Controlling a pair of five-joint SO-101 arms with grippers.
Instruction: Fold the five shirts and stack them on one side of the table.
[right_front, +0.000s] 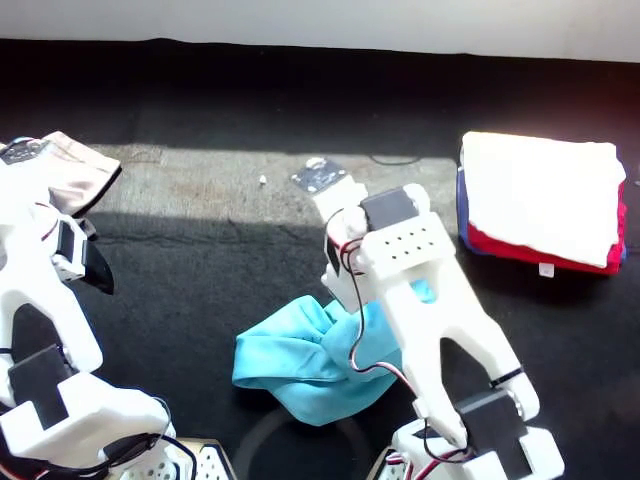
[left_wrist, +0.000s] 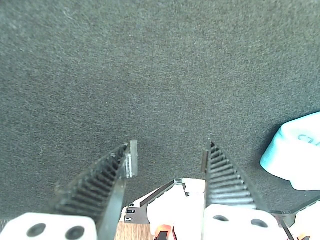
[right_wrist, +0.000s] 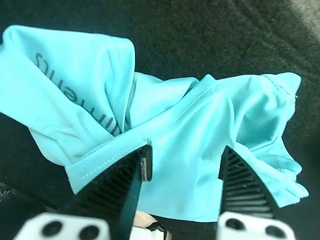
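Right hand (right_wrist: 185, 160), jaws open, hangs right over crumpled turquoise knit shirt (right_wrist: 165, 115), lying mid near edge of dark felt surface (right_front: 200, 270), long axis approx along that edge. Left hand (left_wrist: 169, 155), also open, sits well apart toward left edge; right hand's far nearer, prob. its grab.

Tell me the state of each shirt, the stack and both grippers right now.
teal shirt: crumpled, unfolded, in the middle of the table.
stack of folded shirts: folded, white one on top, at one side.
beige shirt: bunched, apart from the stack.
left gripper: open over bare table.
right gripper: open above the teal shirt.
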